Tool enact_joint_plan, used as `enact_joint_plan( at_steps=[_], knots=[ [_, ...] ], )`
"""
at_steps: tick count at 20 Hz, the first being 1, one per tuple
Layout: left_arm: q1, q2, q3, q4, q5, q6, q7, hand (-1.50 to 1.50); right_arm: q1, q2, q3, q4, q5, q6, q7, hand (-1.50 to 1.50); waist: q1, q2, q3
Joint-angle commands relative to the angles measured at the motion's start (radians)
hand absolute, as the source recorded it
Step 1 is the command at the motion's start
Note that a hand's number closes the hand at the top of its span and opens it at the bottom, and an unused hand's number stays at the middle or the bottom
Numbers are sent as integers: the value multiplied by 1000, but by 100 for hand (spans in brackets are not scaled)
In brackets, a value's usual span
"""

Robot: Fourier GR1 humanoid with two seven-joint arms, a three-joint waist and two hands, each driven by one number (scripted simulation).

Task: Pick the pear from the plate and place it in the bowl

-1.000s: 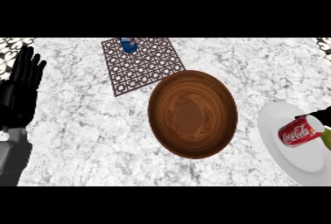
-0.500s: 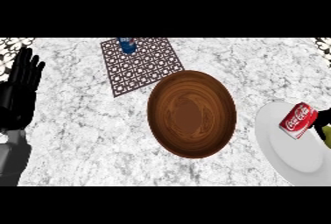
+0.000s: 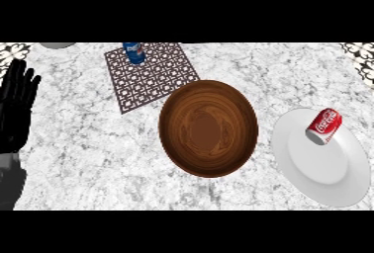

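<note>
The left hand (image 3: 16, 111) rests open at the counter's left edge, fingers straight, holding nothing. Right of it sits the wooden bowl (image 3: 209, 127), then a white plate (image 3: 325, 168) bearing a red can (image 3: 323, 126); no pear shows.

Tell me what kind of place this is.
Probably a kitchen counter: a marbled stone top carrying a wooden bowl, a white plate with a red soda can, and a patterned trivet.

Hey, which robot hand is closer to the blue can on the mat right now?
Left. The left robot hand rests open at the left edge, some way left of and below the blue can on the mat. The right robot hand is not in view.
</note>
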Motion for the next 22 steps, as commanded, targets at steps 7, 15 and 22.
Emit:
enact_joint_plan(
  at_steps=[7,15,22],
  knots=[
    [-23,-18,-5,-19,-30,31,39,0,56,-155,-145,-117,-143,-77,13,150,-10,-5,-4],
    [35,-19,15,-21,-26,27,18,0,-12,-248,-228,-333,-264,135,-114,150,-43,-22,-9],
    [76,-9,28,-43,-15,8,19,0,-63,-247,-284,-511,-407,419,-29,150,-39,-32,-10]
  ],
)
